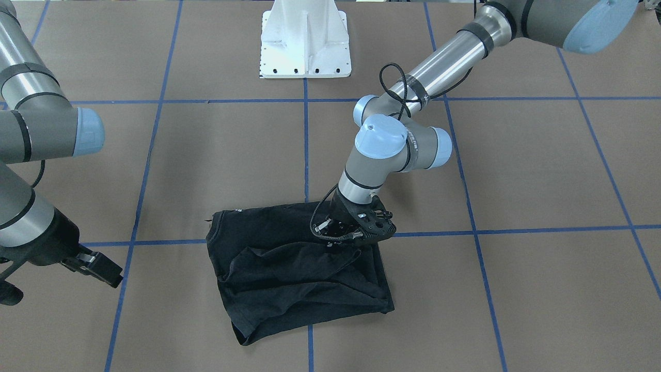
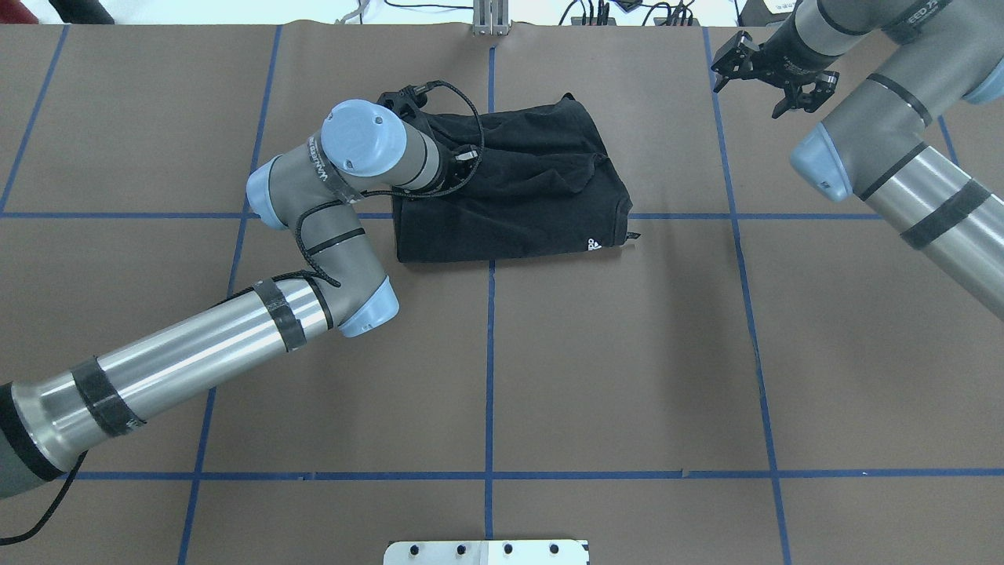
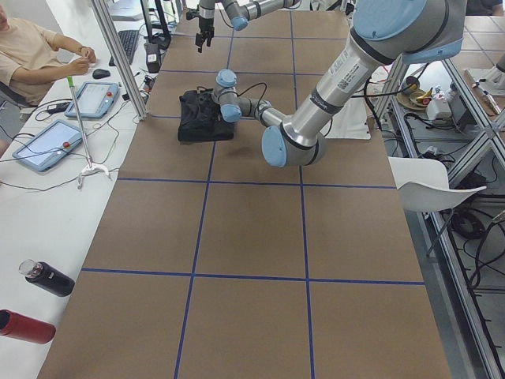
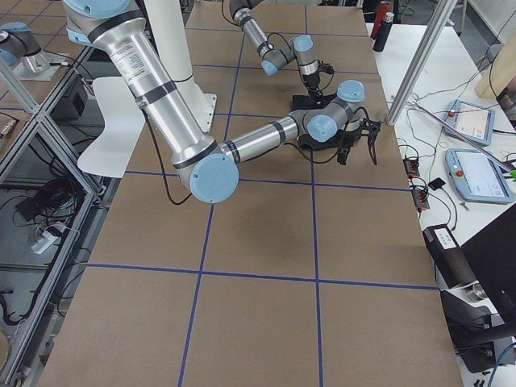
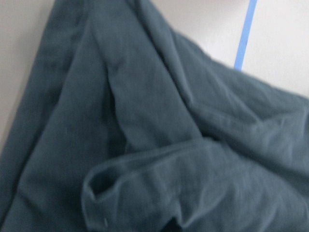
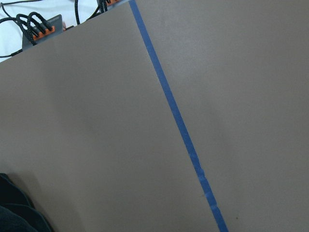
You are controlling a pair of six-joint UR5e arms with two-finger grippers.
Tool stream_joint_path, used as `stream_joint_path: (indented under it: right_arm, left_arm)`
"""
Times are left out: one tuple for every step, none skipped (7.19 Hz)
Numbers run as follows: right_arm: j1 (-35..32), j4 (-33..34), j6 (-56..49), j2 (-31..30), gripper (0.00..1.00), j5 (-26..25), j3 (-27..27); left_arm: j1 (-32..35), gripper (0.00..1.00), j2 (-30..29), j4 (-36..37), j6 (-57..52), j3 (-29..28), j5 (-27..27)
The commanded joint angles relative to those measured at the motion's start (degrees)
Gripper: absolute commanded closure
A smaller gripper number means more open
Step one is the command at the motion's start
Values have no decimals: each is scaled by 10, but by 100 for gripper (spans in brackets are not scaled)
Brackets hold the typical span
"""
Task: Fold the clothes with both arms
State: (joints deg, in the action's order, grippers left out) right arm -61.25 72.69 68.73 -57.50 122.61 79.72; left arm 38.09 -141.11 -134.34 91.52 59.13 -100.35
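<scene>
The black T-shirt [image 2: 510, 184] lies folded into a rough rectangle on the brown table, and also shows in the front view [image 1: 299, 274]. Its coloured logo is hidden; only a small white mark [image 2: 594, 244] shows near one corner. My left gripper [image 1: 356, 235] points down on the shirt's edge at the robot's left, and its wrist hides most of it in the overhead view [image 2: 404, 100]. Its fingertips are lost against the black cloth. The left wrist view shows mostly rumpled fabric [image 5: 159, 145]. My right gripper [image 2: 773, 78] is open and empty, held above the table, apart from the shirt.
The white pedestal base [image 1: 305, 41] stands at the robot's side of the table. Blue tape lines [image 2: 490, 353] grid the brown surface. Cables [image 2: 596, 12] run along the far edge. An operator [image 3: 31, 55], tablets and bottles [image 3: 47, 278] are at a side desk.
</scene>
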Motion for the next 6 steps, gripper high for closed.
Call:
stream_joint_path:
  right_arm:
    - [0, 0, 0, -6, 0, 1, -1]
    - [1, -2, 0, -12, 0, -1, 0]
    - [4, -2, 0, -14, 0, -4, -2]
    - [6, -3, 0, -16, 0, -6, -5]
    - [7, -3, 0, -16, 0, -6, -7]
    - [3, 0, -2, -14, 0, -2, -7]
  left_arm:
    - [48, 100, -37, -95, -9, -108, 13]
    - [69, 100, -50, -131, -13, -151, 13]
    - [87, 100, -52, -151, -26, -174, 18]
    - [110, 100, -52, -154, -47, -181, 21]
    - [123, 100, -51, -154, -76, -188, 21]
    - [127, 100, -51, -153, -89, -187, 16]
